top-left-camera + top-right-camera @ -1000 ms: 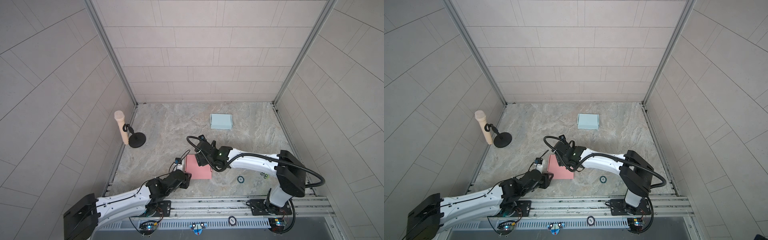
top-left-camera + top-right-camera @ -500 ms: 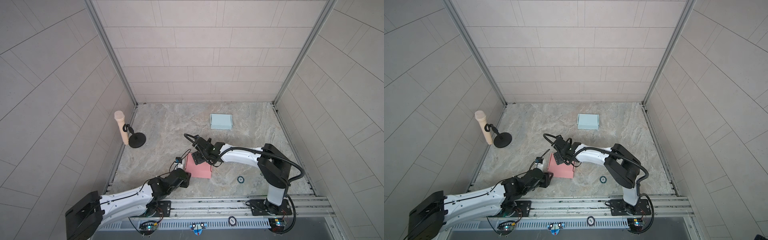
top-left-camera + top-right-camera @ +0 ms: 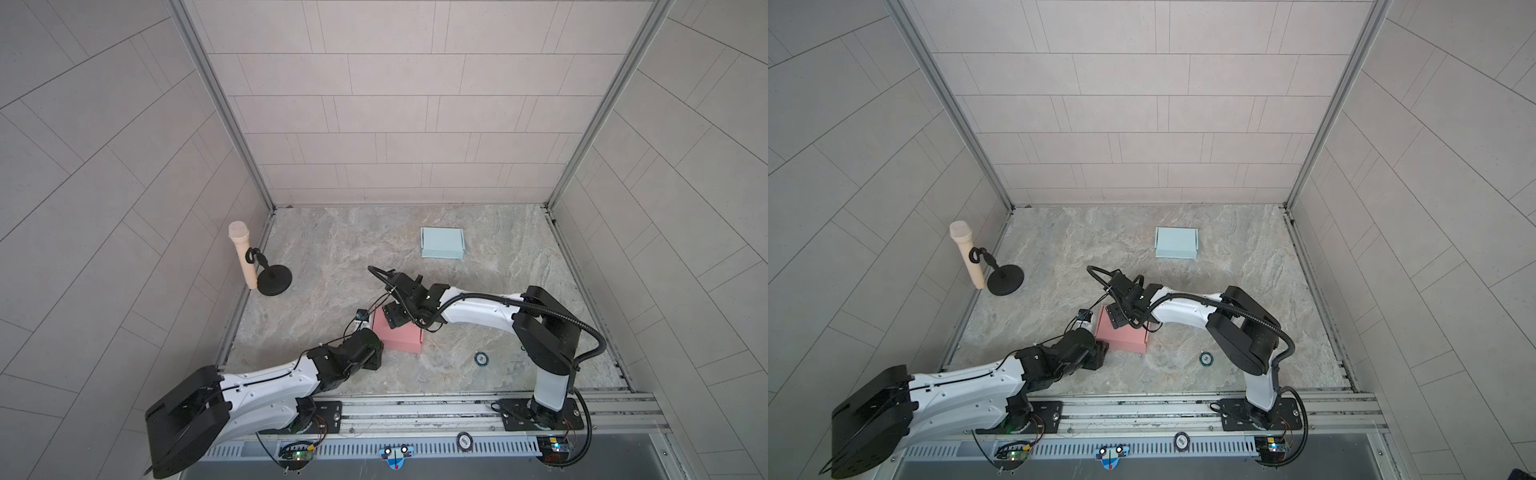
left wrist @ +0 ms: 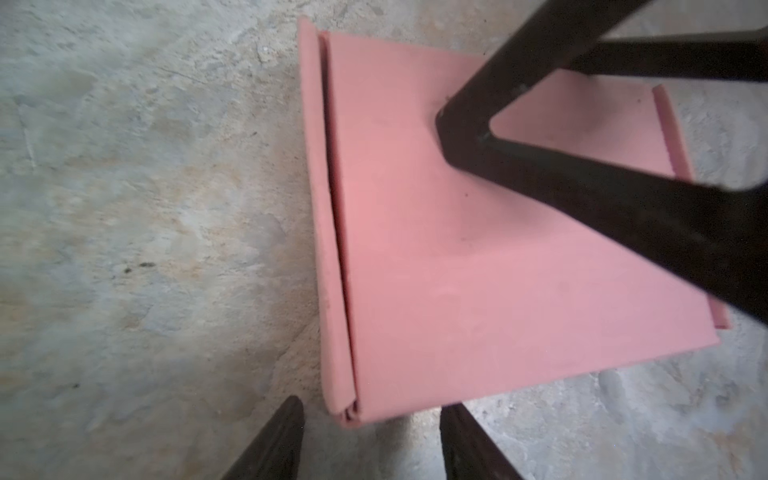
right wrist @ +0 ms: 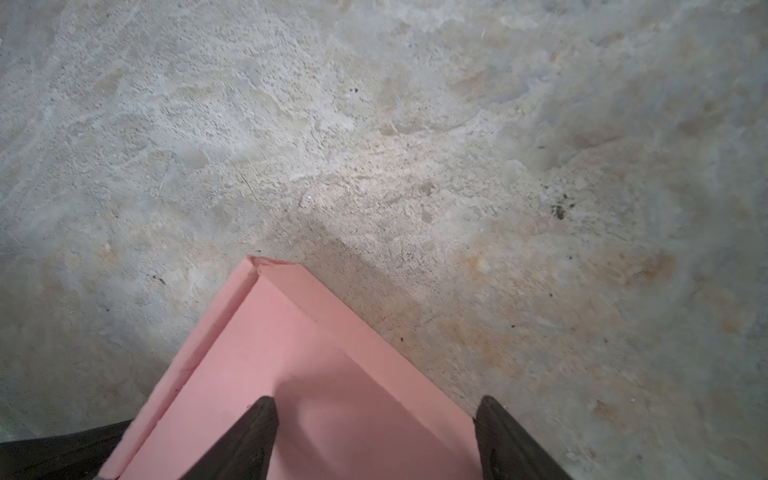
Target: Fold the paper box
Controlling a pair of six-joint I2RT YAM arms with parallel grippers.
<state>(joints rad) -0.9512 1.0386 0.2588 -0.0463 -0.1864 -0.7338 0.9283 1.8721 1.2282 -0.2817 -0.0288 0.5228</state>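
Pink paper box (image 3: 401, 338) is lying folded shut near the front middle of the table (image 3: 332, 249), right claw (image 5: 376, 400) spread wide with one fingertip on its top, left claw (image 4: 372, 415) released, jaws apart right at its corner.

A pink paper box (image 4: 436, 270) lies on the mottled grey worktop (image 4: 145, 208), with a folded flap running along 1 long edge. The left gripper (image 4: 370, 440) has its 2 dark fingertips (image 4: 282, 436) spread apart on either side of the box's nearest corner. The right gripper (image 4: 453, 124) reaches in over the box, its black tip on the top panel.
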